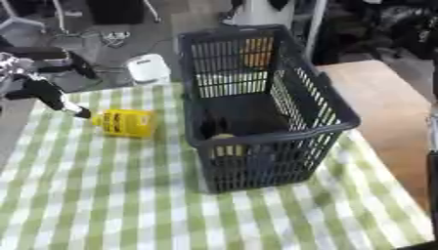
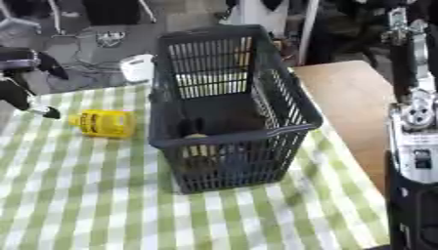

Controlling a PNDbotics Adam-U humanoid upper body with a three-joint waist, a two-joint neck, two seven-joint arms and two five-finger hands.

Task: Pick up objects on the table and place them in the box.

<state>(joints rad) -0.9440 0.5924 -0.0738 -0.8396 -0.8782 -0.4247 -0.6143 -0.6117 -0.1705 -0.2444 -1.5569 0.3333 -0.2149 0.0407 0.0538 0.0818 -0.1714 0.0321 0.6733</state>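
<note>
A: So, what is the left hand [image 1: 47, 93] doing?
B: It hangs above the checked cloth [image 1: 102, 195] with fingers spread and straight, one fingertip just beside the yellow bottle's [image 1: 126, 123] cap, grasping nothing.
A: And the bottle?
B: Lying left of the dark basket [image 1: 265, 141].

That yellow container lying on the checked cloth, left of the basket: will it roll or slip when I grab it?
The yellow container lies on its side, so a nudge may roll it if it is round. Its surface looks like smooth plastic, possibly slippery. The left hand reaches toward its capped end; the dark slatted plastic basket stands close on its right.
</note>
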